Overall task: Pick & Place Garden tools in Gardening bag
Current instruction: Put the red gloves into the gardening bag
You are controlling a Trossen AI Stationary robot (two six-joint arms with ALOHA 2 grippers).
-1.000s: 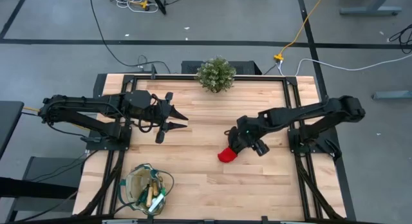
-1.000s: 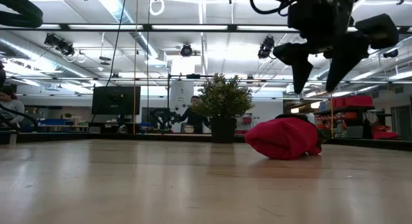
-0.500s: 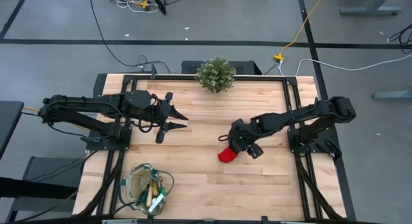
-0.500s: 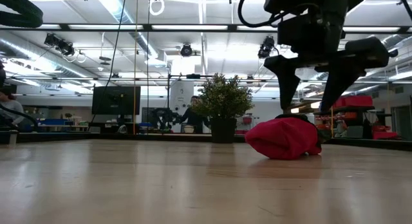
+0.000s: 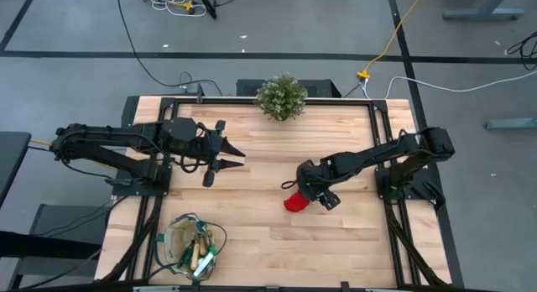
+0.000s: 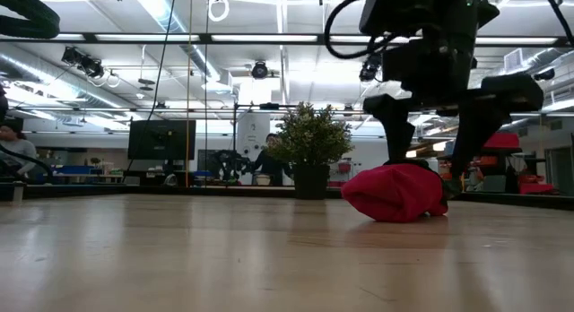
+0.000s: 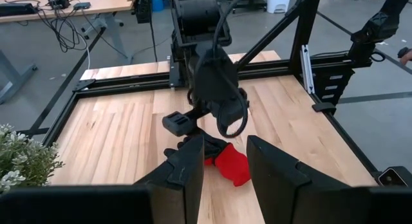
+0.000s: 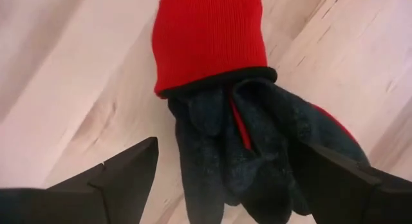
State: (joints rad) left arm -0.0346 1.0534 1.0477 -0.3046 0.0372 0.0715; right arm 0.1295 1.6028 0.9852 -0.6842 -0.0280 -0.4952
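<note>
One black-and-red glove [image 5: 293, 201] lies flat near the middle of the wooden table [image 5: 352, 242]. The right gripper [image 6: 429, 173] hangs directly over it, fingers spread wide on either side of the dark palm, gripping nothing. The glove's long axis runs diagonally, red cuff pointing toward the gardening bag [image 5: 193, 242] at the front-left corner. The left gripper [image 5: 237, 157] waits part-open and empty, well apart. One potted plant [image 5: 281, 96] stands at the far edge.

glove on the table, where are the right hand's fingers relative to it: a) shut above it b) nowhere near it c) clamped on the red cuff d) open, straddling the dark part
d: the right hand is open, one finger on each side of the black-and-red glove's dark part, not yet closed on it.
</note>
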